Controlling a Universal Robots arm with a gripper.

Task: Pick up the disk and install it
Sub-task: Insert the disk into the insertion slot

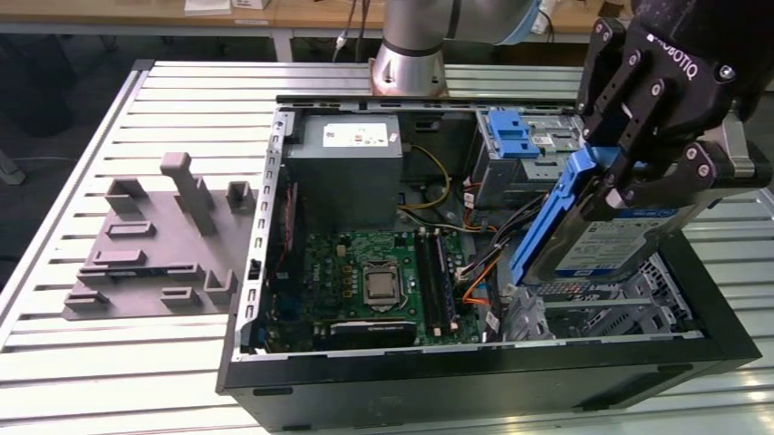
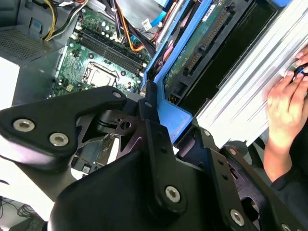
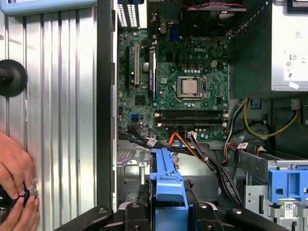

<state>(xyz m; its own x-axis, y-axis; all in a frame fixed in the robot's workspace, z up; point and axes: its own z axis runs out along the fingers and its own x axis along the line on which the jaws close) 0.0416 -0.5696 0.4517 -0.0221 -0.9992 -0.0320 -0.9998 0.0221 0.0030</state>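
My gripper [image 1: 623, 179] is shut on the disk [image 1: 608, 243], a silver hard drive with a blue-and-white label in a blue plastic carrier [image 1: 546, 222]. I hold it tilted, on edge, above the exterior view's right side of the open computer case [image 1: 484, 358], over the bare metal bay [image 1: 604, 304]. In the second wrist view the disk's [image 2: 202, 43] green circuit side and the carrier's end tab [image 2: 174, 115] sit between my black fingers [image 2: 154, 139]. The first wrist view has the carrier [image 3: 166, 183] standing up from the gripper [image 3: 166, 214], over the case floor.
Inside the case lie the motherboard [image 1: 375, 281], the grey power supply box [image 1: 351, 168], a blue-latched drive cage [image 1: 517, 136] and loose cables [image 1: 478, 272]. A grey fixture block [image 1: 158, 236] sits on the slatted table. A person's hand [image 3: 14, 168] rests on the table beside the case.
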